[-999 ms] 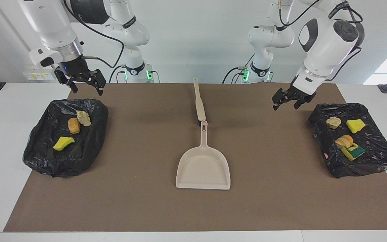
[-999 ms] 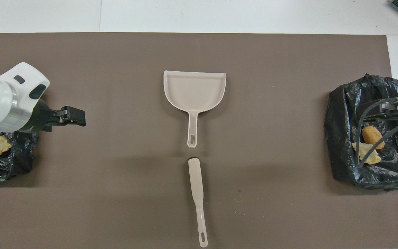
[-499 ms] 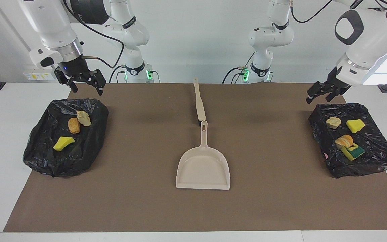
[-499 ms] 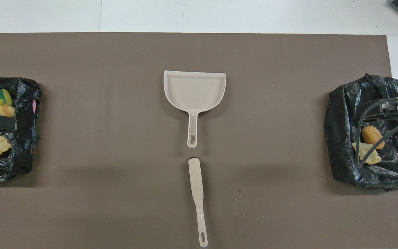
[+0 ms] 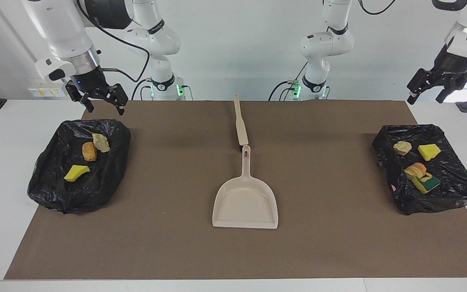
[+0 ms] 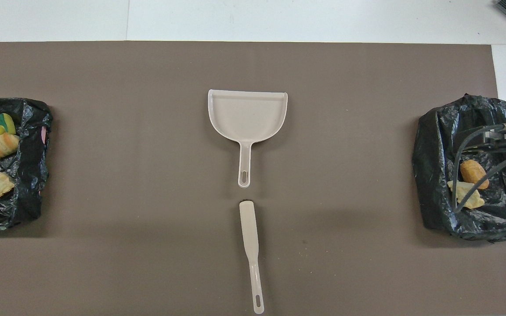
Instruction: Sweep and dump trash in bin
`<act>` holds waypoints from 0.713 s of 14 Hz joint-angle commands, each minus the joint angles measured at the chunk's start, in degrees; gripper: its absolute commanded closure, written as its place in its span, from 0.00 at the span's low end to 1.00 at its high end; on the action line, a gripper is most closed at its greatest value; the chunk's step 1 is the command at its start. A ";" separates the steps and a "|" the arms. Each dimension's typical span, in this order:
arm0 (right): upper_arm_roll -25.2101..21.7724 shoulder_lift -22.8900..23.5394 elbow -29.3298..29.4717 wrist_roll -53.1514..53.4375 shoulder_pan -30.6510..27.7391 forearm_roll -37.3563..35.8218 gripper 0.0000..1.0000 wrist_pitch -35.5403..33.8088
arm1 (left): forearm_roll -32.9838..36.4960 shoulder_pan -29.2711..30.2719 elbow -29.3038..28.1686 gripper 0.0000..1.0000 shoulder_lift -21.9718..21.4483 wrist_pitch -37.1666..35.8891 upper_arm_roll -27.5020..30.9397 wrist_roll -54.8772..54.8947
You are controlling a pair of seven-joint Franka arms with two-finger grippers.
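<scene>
A: Both grippers hang apart and empty, the right gripper (image 5: 101, 100) over one black bin bag (image 5: 51, 190), the left gripper (image 5: 427, 90) near the second black bag (image 5: 456, 194).

B: At least 8 trash pieces (image 5: 89, 151) lie inside. Light, squashy; likely easiest pinched across their middles.

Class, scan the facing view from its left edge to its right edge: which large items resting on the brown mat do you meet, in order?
Crumpled black plastic bag holding three trash pieces → beige plastic dustpan → crumpled black plastic bag holding at least five trash pieces.
</scene>
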 commanded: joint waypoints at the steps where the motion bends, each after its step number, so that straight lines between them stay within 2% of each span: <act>1: 0.34 0.02 0.39 0.63 -0.53 1.10 0.00 -0.84 | 1.86 -0.79 4.99 0.00 1.33 -4.64 -2.21 -0.42; 3: 0.34 0.02 0.39 0.63 -0.53 1.10 0.00 -0.66 | 3.35 -0.71 4.47 0.00 0.54 -4.64 -5.55 -0.34; 8: 0.34 0.10 0.48 0.54 -0.53 1.10 0.00 -0.31 | 3.36 -0.26 1.40 0.00 -1.56 -4.47 -6.01 0.10; 10: 0.34 0.10 0.47 0.54 -0.53 1.10 0.00 -0.22 | 3.36 -0.53 1.47 0.00 -0.96 -4.38 -5.92 -0.60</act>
